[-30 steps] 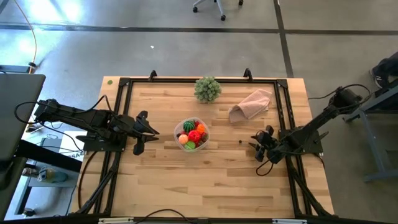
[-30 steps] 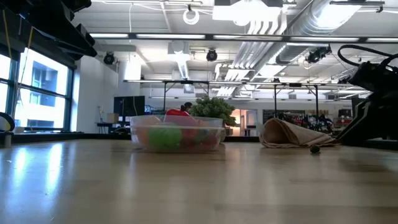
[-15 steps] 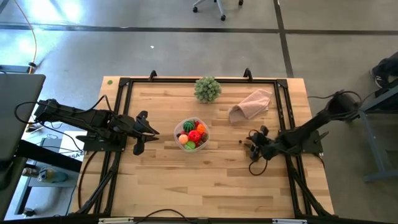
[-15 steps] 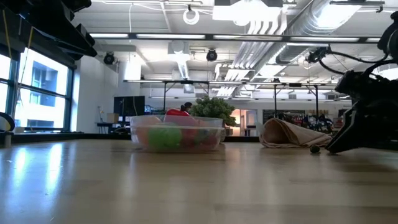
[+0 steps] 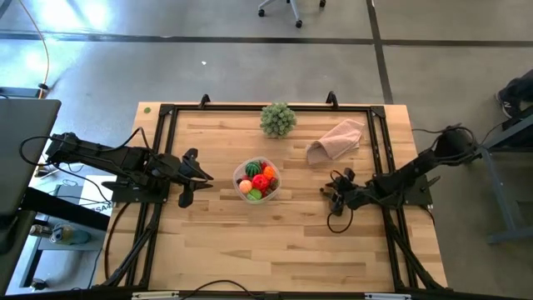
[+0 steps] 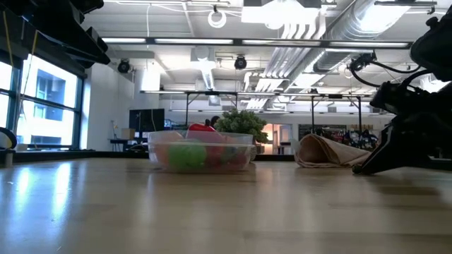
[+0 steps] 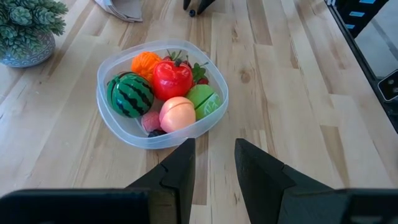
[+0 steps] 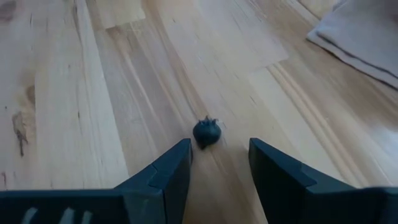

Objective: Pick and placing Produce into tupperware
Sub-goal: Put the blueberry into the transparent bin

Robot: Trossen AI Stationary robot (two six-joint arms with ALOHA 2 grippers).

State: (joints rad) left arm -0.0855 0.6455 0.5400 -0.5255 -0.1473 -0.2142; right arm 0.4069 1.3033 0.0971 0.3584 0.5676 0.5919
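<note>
Right jaws [image 8: 217, 163] parted and empty, small dark berry [image 8: 206, 132] just ahead between the tips: advance low along desk [image 8: 74, 93], centre it, then close gently.

Wooden table [image 5: 250, 242]; on it tupperware [image 5: 258, 181], cloth [image 5: 337, 139], leafy ball [image 5: 277, 119], dark berry [image 8: 206, 132]

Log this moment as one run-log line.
right tool: open, low on table, small dark berry just ahead between its fingers | left tool: open, waiting before tupperware | produce: mostly in tupperware
</note>
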